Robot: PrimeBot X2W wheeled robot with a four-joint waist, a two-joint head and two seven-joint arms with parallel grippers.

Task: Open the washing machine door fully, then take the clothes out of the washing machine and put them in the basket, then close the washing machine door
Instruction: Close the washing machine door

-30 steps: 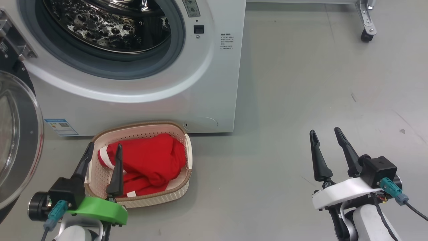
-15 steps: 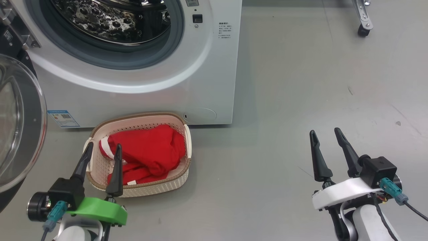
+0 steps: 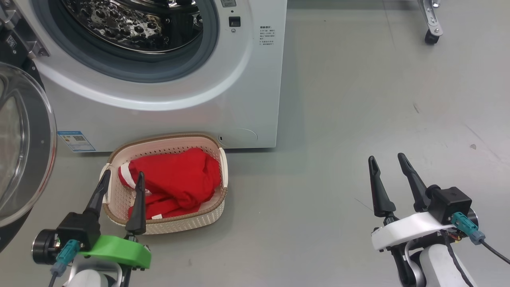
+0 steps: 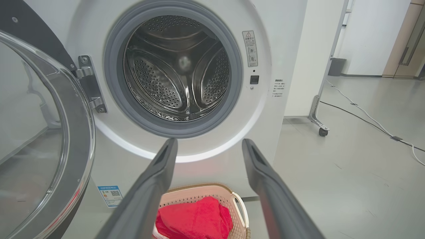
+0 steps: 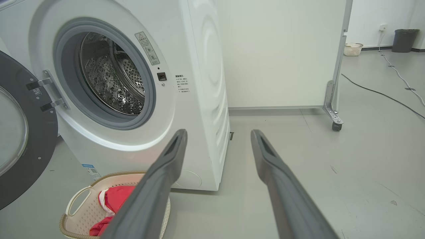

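We find the clothes [image 3: 175, 179] bunched in the basket [image 3: 199, 221] before the washing machine [image 3: 239, 99], partly behind our spread left hand [image 3: 124, 173]; the open washing machine door [image 3: 24, 151] is cut off leftward. Our right hand [image 3: 386, 156] is spread, empty.

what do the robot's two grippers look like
Each has two long, tapering dark fingers on a black block. The left gripper sits on a bright green mount, the right gripper on a white one. Both carry a teal connector with a cable; forearms are pale.
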